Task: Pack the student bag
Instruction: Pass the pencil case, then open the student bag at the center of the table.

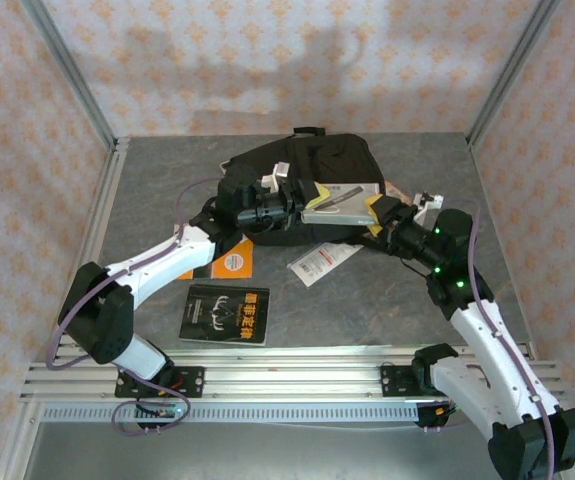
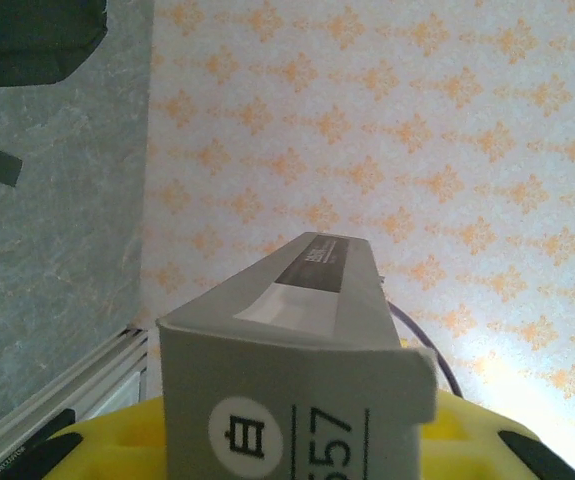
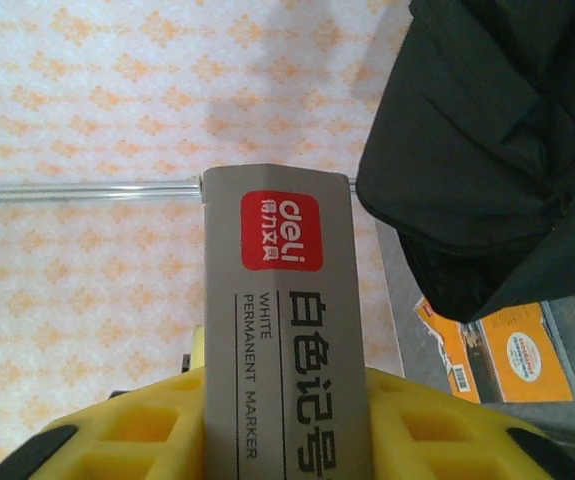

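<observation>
Both ends of the box in my grip, over the bag.

I am holding a long grey cardboard marker box (image 1: 342, 203) with a red label between my two tools. My left gripper (image 2: 292, 440) is clenching one end, its yellow fingers (image 2: 117, 440) against both sides. My right gripper (image 3: 287, 420) is grasping the other end the same way. The box is hanging level, just above the near edge of the large soft black fabric student bag (image 1: 312, 160). The bag is lying at the far middle of the grey stone-patterned table (image 1: 397, 310). Nearer to me on the table, an orange-covered book (image 1: 233, 260) is poking out from under my left arm. A black-covered book (image 1: 227, 313) is lying flat in front of it, and a white printed leaflet (image 1: 319, 262) is resting beside the bag's near edge.
</observation>
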Controlling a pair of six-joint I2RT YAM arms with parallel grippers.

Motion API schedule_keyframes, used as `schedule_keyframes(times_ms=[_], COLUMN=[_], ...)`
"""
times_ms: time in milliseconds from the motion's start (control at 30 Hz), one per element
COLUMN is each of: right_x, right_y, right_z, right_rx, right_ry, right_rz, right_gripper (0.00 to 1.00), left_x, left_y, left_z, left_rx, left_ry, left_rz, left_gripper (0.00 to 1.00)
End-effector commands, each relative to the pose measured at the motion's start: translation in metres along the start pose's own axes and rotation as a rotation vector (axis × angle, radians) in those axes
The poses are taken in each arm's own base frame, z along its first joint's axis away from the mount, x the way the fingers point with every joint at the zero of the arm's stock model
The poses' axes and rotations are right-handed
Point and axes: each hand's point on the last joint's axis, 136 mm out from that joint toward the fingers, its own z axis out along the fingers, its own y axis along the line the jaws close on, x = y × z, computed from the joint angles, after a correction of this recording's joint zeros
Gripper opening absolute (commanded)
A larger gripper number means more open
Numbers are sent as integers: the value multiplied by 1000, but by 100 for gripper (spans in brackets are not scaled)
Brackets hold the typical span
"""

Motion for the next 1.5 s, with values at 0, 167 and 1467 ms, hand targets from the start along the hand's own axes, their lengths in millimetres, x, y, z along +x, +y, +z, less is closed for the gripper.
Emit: schedule_keyframes(times_ms=[0,167,1467], right_x=[2,-5,65], right_y=[4,1,-71], right_z=[-2,-11,329], right_rx=[23,149,813], right_ry=[6,-33,48], right_rz=[-58,-183,-1102], right_gripper=[56,80,98], left_x=[7,-13,-6], left_y=[-19,-14,-6], left_z=[-10,-40,-357], left_rx=[33,-41,-865], left_ry=[13,-66,-1042], left_rz=[50,72,463], left_gripper=[30,32,31])
